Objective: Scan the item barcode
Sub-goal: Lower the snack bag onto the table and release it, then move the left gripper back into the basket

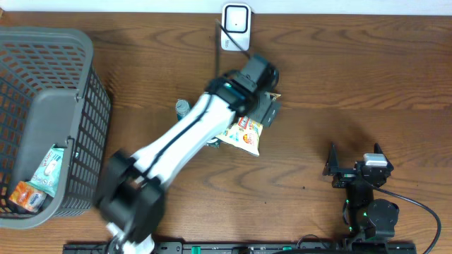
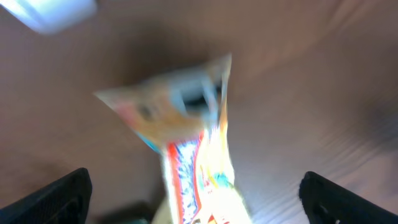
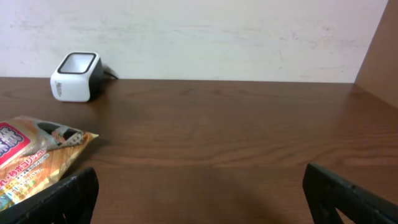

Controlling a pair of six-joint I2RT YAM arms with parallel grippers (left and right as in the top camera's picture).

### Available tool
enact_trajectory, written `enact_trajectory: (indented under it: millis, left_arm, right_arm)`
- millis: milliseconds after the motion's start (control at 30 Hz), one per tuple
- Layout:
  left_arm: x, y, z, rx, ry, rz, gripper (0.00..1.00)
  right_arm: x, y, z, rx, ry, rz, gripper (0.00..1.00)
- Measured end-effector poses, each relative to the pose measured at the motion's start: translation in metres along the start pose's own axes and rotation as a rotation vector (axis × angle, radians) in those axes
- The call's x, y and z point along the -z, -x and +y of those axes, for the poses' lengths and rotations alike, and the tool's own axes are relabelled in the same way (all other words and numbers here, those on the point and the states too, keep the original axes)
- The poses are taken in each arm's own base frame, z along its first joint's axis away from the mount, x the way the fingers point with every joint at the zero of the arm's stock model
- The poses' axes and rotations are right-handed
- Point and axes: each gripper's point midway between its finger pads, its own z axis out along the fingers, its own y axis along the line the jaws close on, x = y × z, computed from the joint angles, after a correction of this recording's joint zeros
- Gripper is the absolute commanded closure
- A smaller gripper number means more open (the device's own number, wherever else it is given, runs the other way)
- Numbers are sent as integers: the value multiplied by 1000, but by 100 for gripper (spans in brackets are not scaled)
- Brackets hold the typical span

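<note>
Basket (image 1: 90, 116), 1, holding teal packet (image 1: 48, 169), 1, orange pack (image 1: 28, 197), 1; bag (image 1: 245, 136), 1, on table below scanner (image 1: 235, 21), 1, under wide-open left gripper (image 2: 196, 190); right gripper (image 3: 199, 186) wide, holding nothing

The worktop (image 1: 339, 77) is brown with a wood grain, smooth, with a soft satin sheen. The snack packet (image 1: 246, 136) is thin printed plastic film, glossy and crinkled, with bright glare across its face in the left wrist view. The scanner (image 1: 235, 21) has a smooth, lightly glossy white plastic shell around a darker window. The basket (image 1: 78, 49) at the left is a grey moulded plastic lattice, matt. The left arm (image 1: 191, 130) has smooth white covers between black joints, semi-gloss. The fingers (image 3: 68, 199) of the right claw (image 1: 354, 151) look matt black. The wall (image 3: 217, 37) at the far side is pale, matt and faintly mottled.
</note>
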Motion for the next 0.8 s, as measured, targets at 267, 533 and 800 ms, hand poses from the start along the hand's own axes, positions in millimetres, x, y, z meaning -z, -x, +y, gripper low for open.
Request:
enact_trajectory:
  millis: [267, 533, 800]
  left_arm:
    - [203, 65, 80, 126, 294, -454, 2]
    - [280, -32, 254, 667, 712, -397, 2]
    - [337, -202, 329, 1646, 1018, -385, 2]
  right_arm:
    - [0, 0, 0, 0, 0, 0, 1]
    - [0, 0, 0, 0, 0, 0, 1]
    - [0, 0, 0, 0, 0, 0, 1]
